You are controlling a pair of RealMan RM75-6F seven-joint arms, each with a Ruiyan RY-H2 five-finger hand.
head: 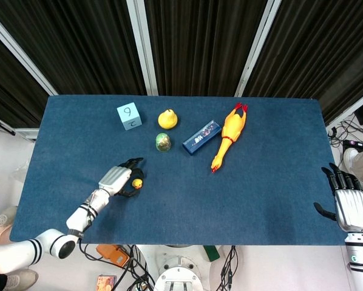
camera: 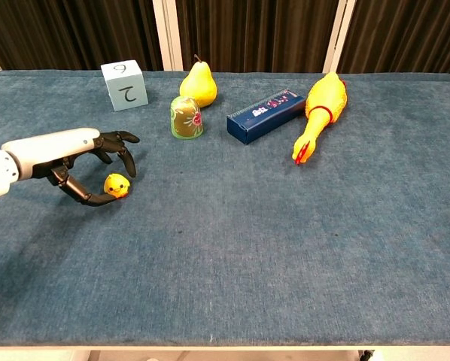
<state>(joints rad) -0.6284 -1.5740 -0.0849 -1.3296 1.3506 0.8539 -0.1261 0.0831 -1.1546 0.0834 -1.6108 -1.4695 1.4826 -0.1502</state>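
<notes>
A numbered cube (camera: 124, 84), pear (camera: 198, 86), small green jar (camera: 186, 117), blue box (camera: 266, 116) and rubber chicken (camera: 320, 109) line the bench's (camera: 285, 248) far edge.
</notes>
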